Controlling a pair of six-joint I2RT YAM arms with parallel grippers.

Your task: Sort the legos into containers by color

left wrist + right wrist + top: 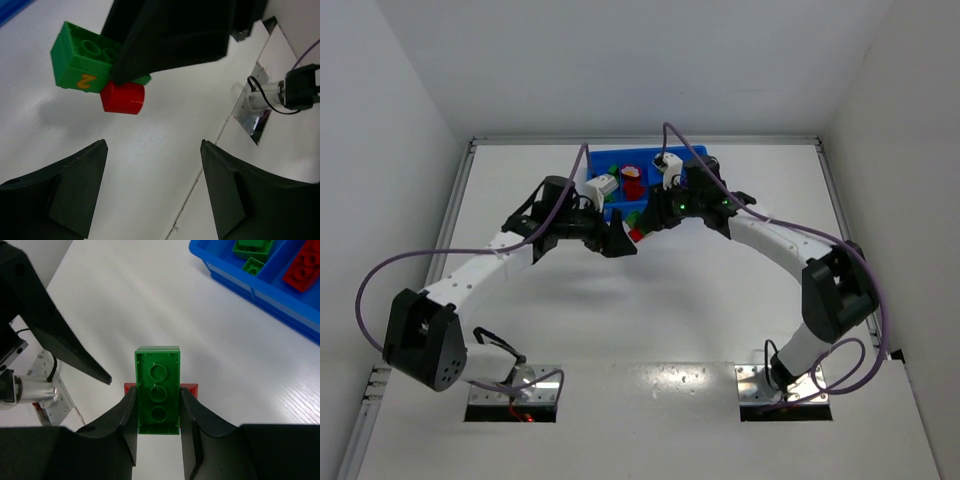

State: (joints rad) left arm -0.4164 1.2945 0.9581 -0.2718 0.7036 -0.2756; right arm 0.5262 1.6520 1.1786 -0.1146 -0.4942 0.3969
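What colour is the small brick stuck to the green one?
Red; the small brick against the green brick shows best in left wrist view.

- White table: fills ctr of top view.
- Pale walls: 9, 12 & 3 o'clock.
- Metal plate at 7 o'clock, 2nd plate at 5.

One readable mark only: a yellow-orange digit "2", slightly tilted, printed on the side face of the green lego brick in the left wrist view. Top and right wrist views show no legible text, labels or brands.
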